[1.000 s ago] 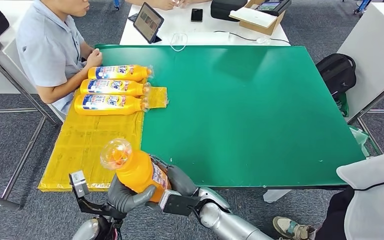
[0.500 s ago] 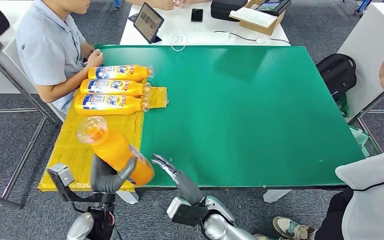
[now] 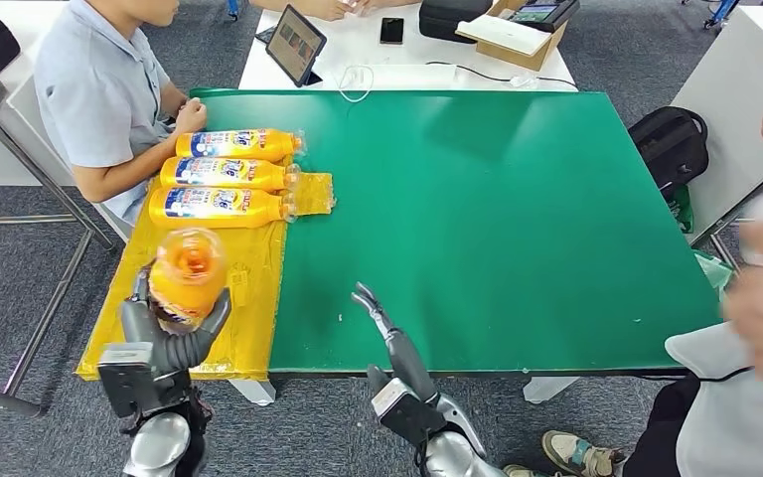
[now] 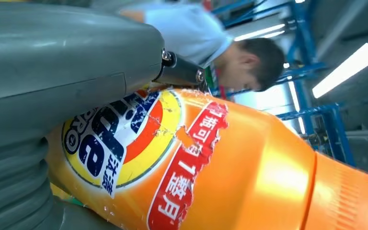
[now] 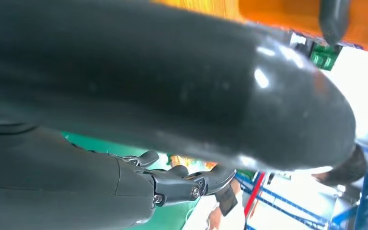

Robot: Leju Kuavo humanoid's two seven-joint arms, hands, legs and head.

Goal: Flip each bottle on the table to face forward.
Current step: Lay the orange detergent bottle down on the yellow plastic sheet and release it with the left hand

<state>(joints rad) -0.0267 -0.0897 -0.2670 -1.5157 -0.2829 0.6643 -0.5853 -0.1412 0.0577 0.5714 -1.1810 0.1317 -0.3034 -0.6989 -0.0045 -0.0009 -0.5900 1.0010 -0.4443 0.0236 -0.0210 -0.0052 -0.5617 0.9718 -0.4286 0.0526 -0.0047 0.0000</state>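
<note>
Silver metallic forearms are seen at both arms. The left robot hand [image 3: 174, 333] is built with grey fingers and a dark boxy wrist block. The right robot hand [image 3: 385, 333] is made of dark slim fingers, small silver screws being visible.

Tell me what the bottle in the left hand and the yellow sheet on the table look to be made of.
Bottle held by the left hand: glossy orange plastic, by the bright highlights on its smooth body in the left wrist view, with a printed film label that looks cracked. Its cap seems clear plastic. Yellow sheet: probably thin plastic film or wrap; it looks wrinkled and slightly shiny, lying flat on the green table.
</note>
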